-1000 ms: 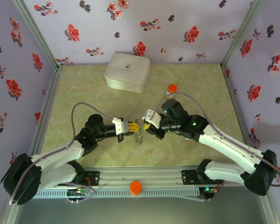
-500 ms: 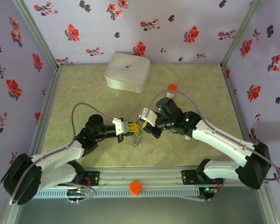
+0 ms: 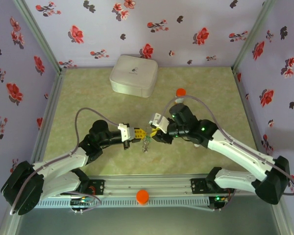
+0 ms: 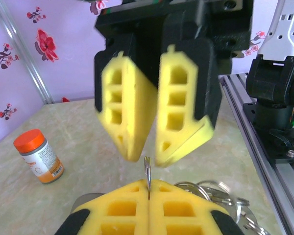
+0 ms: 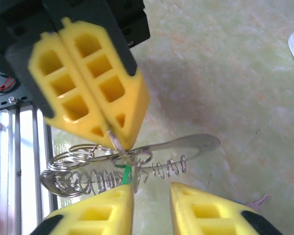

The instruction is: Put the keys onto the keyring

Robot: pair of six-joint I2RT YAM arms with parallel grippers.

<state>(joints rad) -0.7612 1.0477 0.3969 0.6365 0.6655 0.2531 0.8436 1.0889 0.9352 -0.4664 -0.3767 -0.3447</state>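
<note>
My left gripper [image 4: 148,185] is shut on a thin metal ring of the keyring [image 4: 148,172], which stands on edge between its yellow pads. From that ring hang coiled wire and several silver loops [image 5: 81,171], held well above the table [image 3: 146,143]. A green sliver of a key [image 5: 125,174] shows among the loops, against the inner edge of my right gripper's left finger [image 5: 95,213]. My right gripper [image 5: 152,196] stands open facing the left gripper [image 5: 115,136], tips nearly touching it. A small key tip with a bit of blue [image 5: 258,200] lies on the table by the right finger.
An orange-capped bottle [image 4: 39,155] stands on the table behind my right arm [image 3: 181,92]. A white square box [image 3: 133,74] sits at the back. An orange knob [image 3: 142,196] is on the front rail. Flowered walls close in the table on three sides.
My right gripper has gone from shut to open and has drawn back a little to the right. The left gripper has stayed put, still pinching the ring.
</note>
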